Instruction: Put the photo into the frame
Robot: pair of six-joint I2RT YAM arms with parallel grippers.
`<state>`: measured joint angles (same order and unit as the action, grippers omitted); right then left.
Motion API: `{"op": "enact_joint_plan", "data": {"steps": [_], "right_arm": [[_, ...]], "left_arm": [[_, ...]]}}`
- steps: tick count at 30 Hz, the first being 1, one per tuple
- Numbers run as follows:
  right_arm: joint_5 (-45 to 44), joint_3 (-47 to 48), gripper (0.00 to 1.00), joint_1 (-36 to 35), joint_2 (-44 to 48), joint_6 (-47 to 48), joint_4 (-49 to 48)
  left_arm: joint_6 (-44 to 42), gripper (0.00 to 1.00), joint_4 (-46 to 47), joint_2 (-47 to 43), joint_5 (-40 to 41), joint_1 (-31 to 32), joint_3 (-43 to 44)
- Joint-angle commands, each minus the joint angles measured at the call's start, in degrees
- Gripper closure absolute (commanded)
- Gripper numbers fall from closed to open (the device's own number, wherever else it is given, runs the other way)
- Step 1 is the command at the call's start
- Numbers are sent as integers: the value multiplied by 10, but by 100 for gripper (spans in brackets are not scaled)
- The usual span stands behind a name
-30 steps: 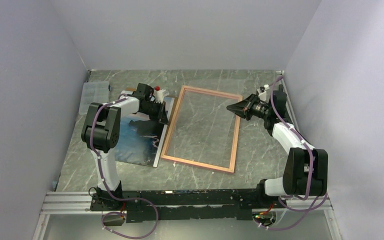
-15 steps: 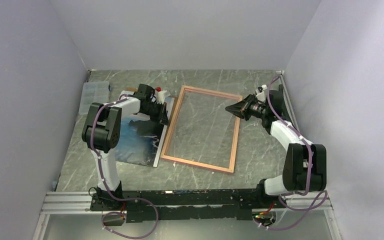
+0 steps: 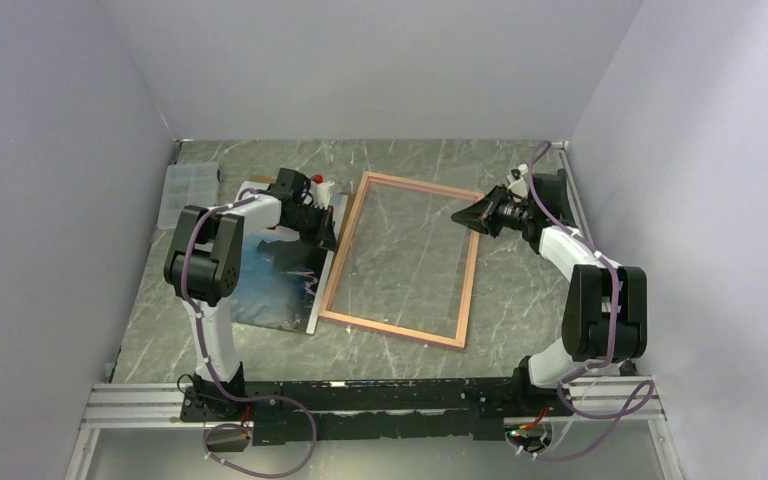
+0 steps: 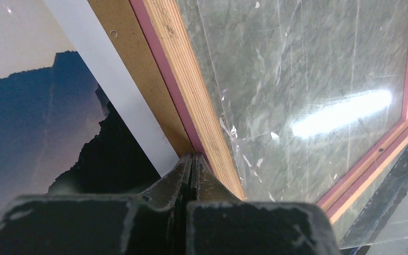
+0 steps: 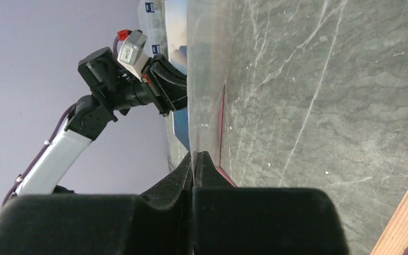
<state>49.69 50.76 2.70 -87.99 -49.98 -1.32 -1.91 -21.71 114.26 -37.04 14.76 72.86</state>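
The frame (image 3: pixel 334 278) lies flat on the table, tan back up, pink showing on its inner edge (image 4: pixel 188 85). The photo (image 3: pixel 275 275) of dark mountains lies just left of it on the brown backing board (image 4: pixel 130 64); it also shows in the left wrist view (image 4: pixel 42 122). My left gripper (image 3: pixel 326 238) is shut, its tips (image 4: pixel 192 157) down at the outer edge of the frame's left rail. My right gripper (image 3: pixel 462 215) is shut on the edge of the clear pane (image 5: pixel 204 79), which lifts at the frame's right side; the tips (image 5: pixel 195 154) pinch the thin sheet.
A clear plastic box (image 3: pixel 185 185) stands at the far left by the wall. Grey walls close in the table on three sides. The right rail of the frame (image 5: pixel 404 218) lies under my right wrist.
My right arm has come down a little, still holding the pane. The frame's near end has slid slightly left. My left gripper stays at the left rail.
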Motion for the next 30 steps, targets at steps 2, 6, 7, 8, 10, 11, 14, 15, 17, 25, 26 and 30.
{"op": "enact_joint_plan", "data": {"steps": [2,6,7,8,10,11,14,15,17,25,26,30], "right_arm": [[21,26,100,-5,-6,34,6],[17,31,100,-6,-4,31,-3],[17,29,100,-6,-2,29,-7],[18,28,100,-7,-1,26,-13],[19,26,100,-12,6,27,-14],[17,27,100,-17,12,31,-12],[10,36,100,-24,26,42,-2],[10,41,100,-35,29,45,2],[8,49,100,-43,30,47,6],[11,67,100,-58,31,48,4],[10,67,100,-58,28,50,6],[11,63,100,-57,8,46,7]], "left_arm": [[-7,97,4,5,-11,20,0],[-9,97,1,7,-10,23,3],[-10,97,0,7,-9,23,3],[-10,97,0,8,-10,23,4],[-10,97,-1,8,-9,24,4],[-10,97,-1,8,-10,24,4],[-10,97,-1,9,-10,24,3],[-10,97,-1,9,-10,24,3],[-11,97,-2,9,-9,24,4],[-12,97,-5,9,-6,24,5],[-12,97,-5,9,-7,25,5],[-11,97,-6,8,-8,25,5]]}}
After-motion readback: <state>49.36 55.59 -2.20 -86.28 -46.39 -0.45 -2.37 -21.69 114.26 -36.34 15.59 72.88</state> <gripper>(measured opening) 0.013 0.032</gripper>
